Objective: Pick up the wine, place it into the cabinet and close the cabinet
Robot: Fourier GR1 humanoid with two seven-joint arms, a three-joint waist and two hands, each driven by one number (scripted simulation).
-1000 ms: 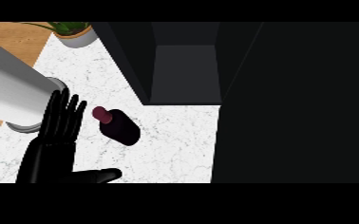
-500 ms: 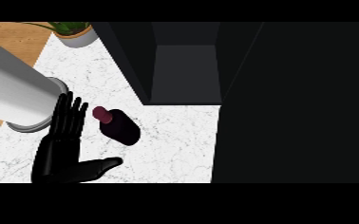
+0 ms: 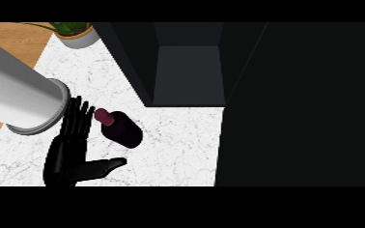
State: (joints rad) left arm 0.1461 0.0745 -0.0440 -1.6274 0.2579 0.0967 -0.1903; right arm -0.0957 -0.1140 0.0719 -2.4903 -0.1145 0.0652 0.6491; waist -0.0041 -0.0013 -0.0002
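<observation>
Black robot hand (image 3: 71, 157) sits spread wide, holding nothing, dark maroon-capped wine bottle (image 3: 121, 130) standing ungrasped just right of its fingers (image 3: 77, 118), open dark cabinet (image 3: 189, 72) beyond, unfilled.

White marble counter (image 3: 178, 145), wooden surface (image 3: 21, 41) beyond, perhaps a potted plant (image 3: 75, 34) at its corner.

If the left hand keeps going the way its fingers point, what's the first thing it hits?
Probably the grey cylinder: the left hand points up-view with its fingertips already at that rim. The wine bottle stands just right of that line. Depth is unclear.
</observation>
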